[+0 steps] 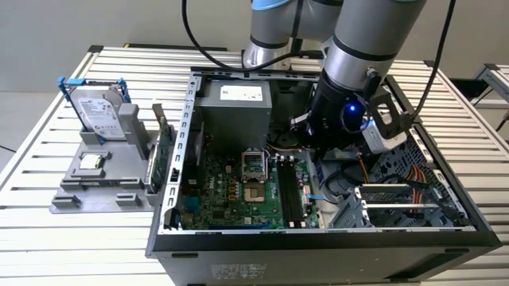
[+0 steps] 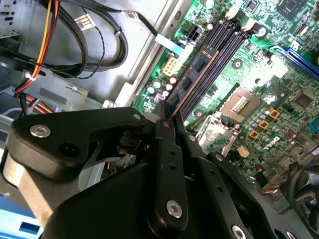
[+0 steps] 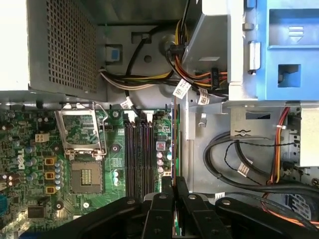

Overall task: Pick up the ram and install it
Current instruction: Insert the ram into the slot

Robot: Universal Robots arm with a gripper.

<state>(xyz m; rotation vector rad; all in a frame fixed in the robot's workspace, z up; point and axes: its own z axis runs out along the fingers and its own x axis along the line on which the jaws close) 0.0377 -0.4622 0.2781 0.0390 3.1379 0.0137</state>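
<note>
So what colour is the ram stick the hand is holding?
The ram, held in the hand, is bluish with dark chips and an orange edge, clearest in the second wrist view.

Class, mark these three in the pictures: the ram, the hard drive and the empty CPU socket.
ram (image 2: 195, 78): second wrist view, on its flat side with the chips.
hard drive (image 1: 102, 114): exterior view, on its labelled face.
CPU socket (image 3: 85, 174): first wrist view, on the middle of its contact field.

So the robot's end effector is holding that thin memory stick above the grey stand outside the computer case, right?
Not quite. The end effector holds the ram, but inside the open computer case, over the motherboard beside its memory slots, as both wrist views show. The grey stand sits apart.
</note>
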